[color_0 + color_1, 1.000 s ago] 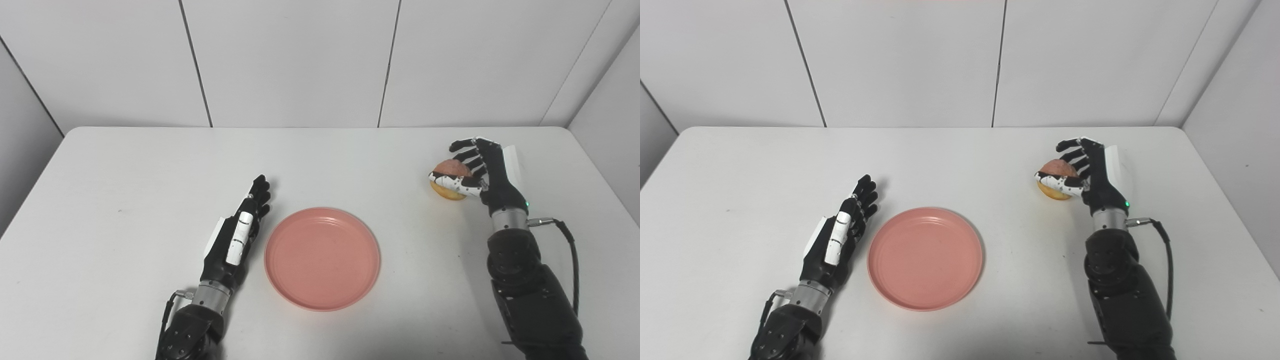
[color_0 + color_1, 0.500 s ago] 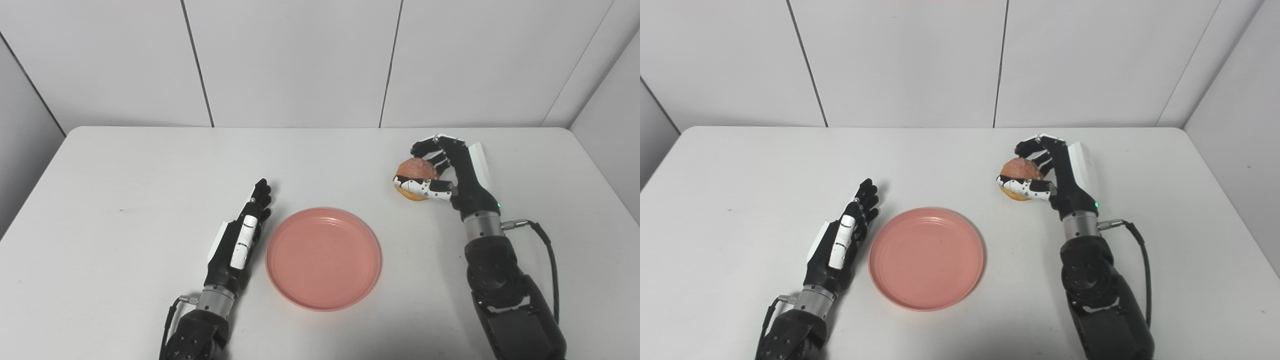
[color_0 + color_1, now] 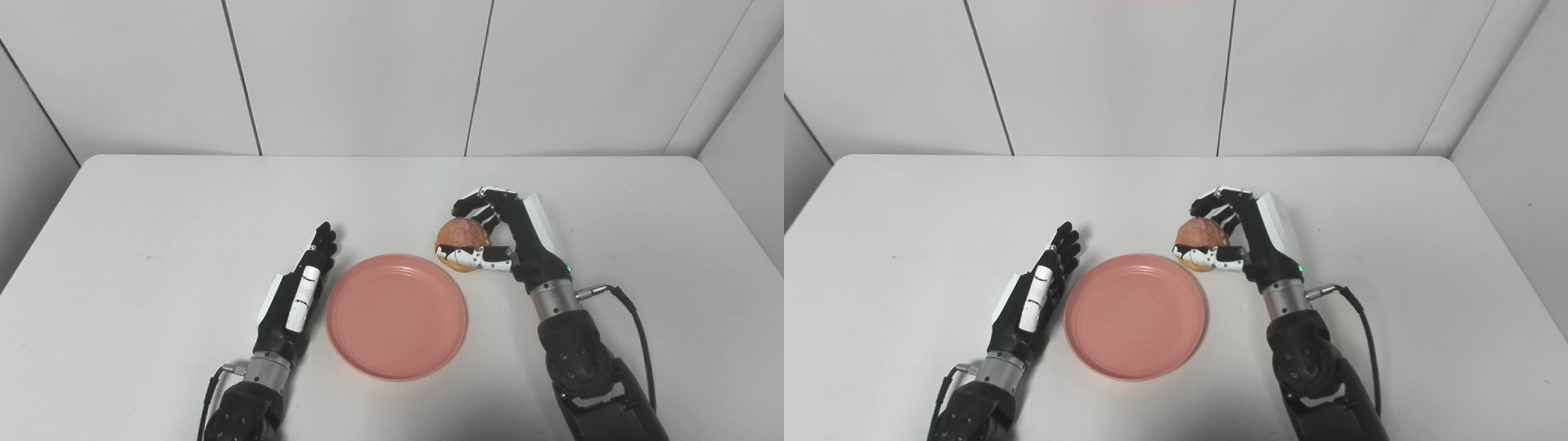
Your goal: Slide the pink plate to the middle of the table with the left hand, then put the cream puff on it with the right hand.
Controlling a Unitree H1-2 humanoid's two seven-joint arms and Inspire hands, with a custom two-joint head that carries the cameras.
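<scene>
Since the earlier frames, the right hand (image 3: 511,242) has carried the cream puff (image 3: 460,244) leftward and nearer the camera, from the far right of the tabletop (image 3: 153,208) to a spot just beside the rim of the pink plate (image 3: 395,316); the plate and the left hand (image 3: 297,297) have barely shifted. The view is from above a white tabletop backed by white wall panels. The round, shallow pink plate lies flat a little below the middle of the picture and holds nothing. The left hand lies just beside the plate's 9 o'clock edge, holding nothing, its fingers (image 3: 320,242) straight, close together and pointing toward 12 o'clock; whether it touches the rim cannot be told. The right hand's fingers (image 3: 1220,205) curl over the top of the cream puff while its thumb runs under the front, so the hand is closed around the pastry. The cream puff, golden-brown and round, sits at about 1 o'clock from the plate, at or just outside its rim; whether it is lifted clear of the tabletop is hard to tell. Judging from this, the carrying step looks nearly done, since the puff is near the plate. What is left is the final short move over the plate, setting the puff down and letting go.
</scene>
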